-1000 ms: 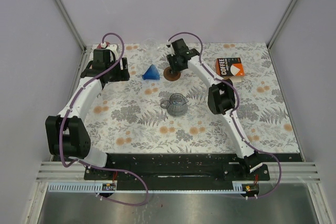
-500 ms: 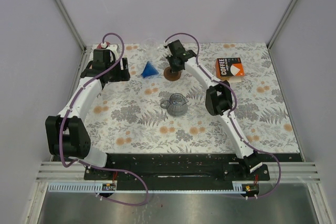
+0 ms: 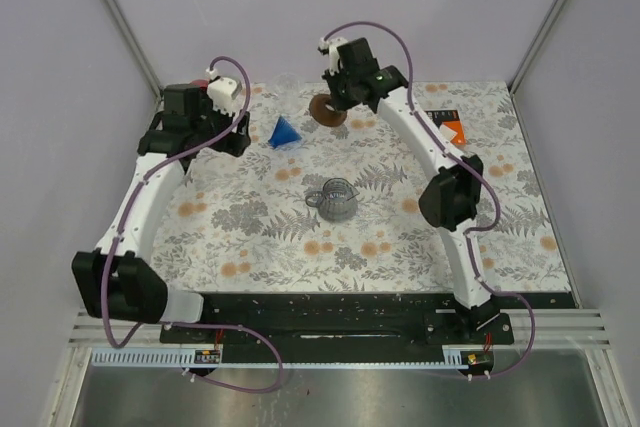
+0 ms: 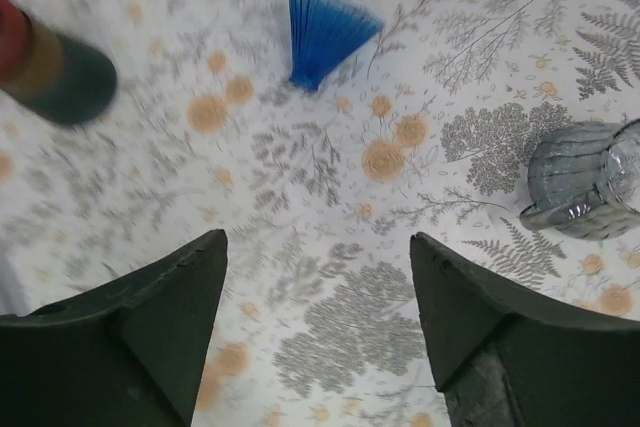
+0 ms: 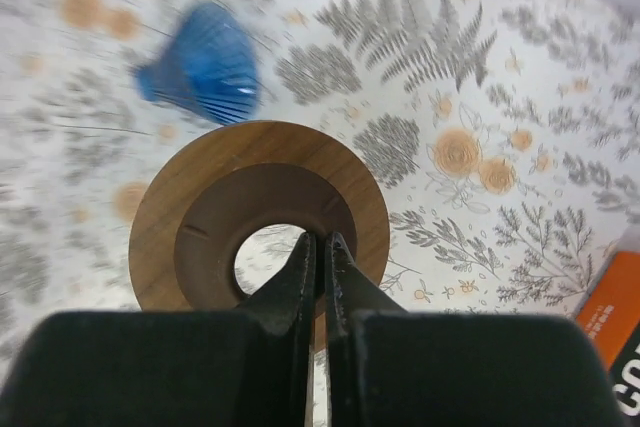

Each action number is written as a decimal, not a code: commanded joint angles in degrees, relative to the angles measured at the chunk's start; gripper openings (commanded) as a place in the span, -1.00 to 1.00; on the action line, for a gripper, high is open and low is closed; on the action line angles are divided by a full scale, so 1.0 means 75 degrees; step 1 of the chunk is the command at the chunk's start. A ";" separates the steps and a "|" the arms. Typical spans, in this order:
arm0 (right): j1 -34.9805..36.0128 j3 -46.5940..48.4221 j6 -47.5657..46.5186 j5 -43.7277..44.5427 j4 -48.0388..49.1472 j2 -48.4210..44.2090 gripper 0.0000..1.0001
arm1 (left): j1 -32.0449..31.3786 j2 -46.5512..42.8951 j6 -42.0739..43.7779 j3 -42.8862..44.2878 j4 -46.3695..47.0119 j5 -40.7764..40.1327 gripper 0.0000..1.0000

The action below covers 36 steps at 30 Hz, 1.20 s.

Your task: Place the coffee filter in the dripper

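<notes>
Right jaws are pressed fully together at the inner edge of the hole in the dripper (image 5: pixel 200 237), a brown wooden ring which they appear to hold off the surface (image 4: pixel 330 347); what exactly sits between the tips cannot be made out. Left jaws stand wide open and hold nothing, hovering above the patterned surface. The coffee filter (image 4: pixel 325 32), a blue pleated cone, lies on its side straight ahead of the left jaws and well apart from them, its narrow end apparently the nearer; the view is blurred. It also lies ahead and to the left of the right jaws, beyond the ring. A glass carafe (image 4: pixel 585 182) sits off to the right of the left jaws. Assessment: the filter is not yet in the dripper. It is judged very light, thin and soft, so it will crumple or flatten under a firm squeeze and may slide on the surface when nudged. Recommended hold is a gentle pinch on one pleated wall near the wide rim, leaving the cone open for seating.
</notes>
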 commanded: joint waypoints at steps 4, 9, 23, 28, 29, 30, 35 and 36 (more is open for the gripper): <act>0.0038 0.0164 -0.0156 -0.3140 -0.0874 -0.1767 -1.00 | -0.0537 -0.1314 0.4695 0.1524 -0.1299 0.1272 0.89; 0.0072 0.0141 0.0395 -0.3859 -0.1250 -0.2083 -1.00 | -0.1206 -0.1654 0.6723 0.2554 -0.3254 0.0195 0.85; 0.1583 -0.1265 0.0781 -0.3683 -0.0525 -0.3477 -1.00 | -0.1686 -0.4489 1.3264 0.1177 -0.3612 0.1611 0.98; 0.2263 -0.1523 0.0723 -0.3531 -0.0278 -0.3735 -1.00 | -0.1804 -0.4972 1.3703 0.0365 -0.3739 0.1951 0.98; 0.2392 -0.1570 0.0700 -0.3496 -0.0219 -0.3771 -1.00 | -0.1804 -0.4960 1.3493 0.0388 -0.3704 0.2068 0.98; 0.2497 -0.1594 0.0699 -0.3473 -0.0184 -0.3794 -1.00 | -0.1827 -0.4948 1.3131 0.0411 -0.3634 0.2174 0.96; 0.3013 -0.1442 0.0571 -0.3542 -0.0113 -0.3690 -1.00 | -0.1827 -0.4995 1.2834 0.0388 -0.3622 0.2233 0.78; 0.3049 -0.1349 0.0594 -0.3670 -0.0102 -0.3631 -1.00 | -0.1839 -0.5007 1.2857 0.0376 -0.3645 0.2222 0.72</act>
